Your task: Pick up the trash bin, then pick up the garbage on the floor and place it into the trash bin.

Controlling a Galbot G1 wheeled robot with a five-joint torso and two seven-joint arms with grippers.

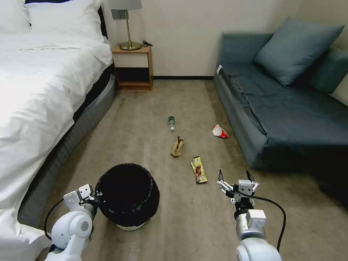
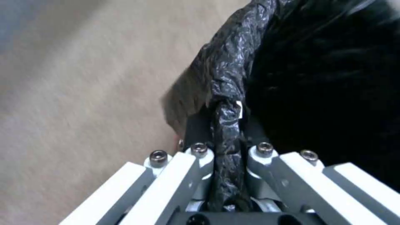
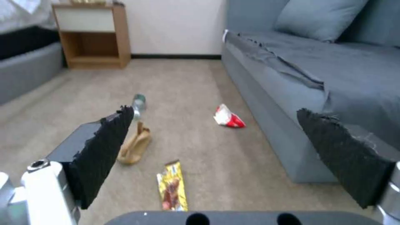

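Between my left fingers (image 2: 196, 153) the bagged rim of the bin (image 1: 127, 195) is pinched tight, low at my left side near the bed (image 1: 43, 90). Whether the bin is lifted off the carpet, I cannot tell. My right fingers (image 3: 104, 147) hang spread and empty above the floor, arm reaching forward and down. All four pieces are yet to be collected: bottle (image 1: 171, 123), cardboard (image 1: 177, 147), gold wrapper (image 1: 199, 169) nearest, red wrapper (image 1: 219, 131) by the sofa (image 1: 275, 108).
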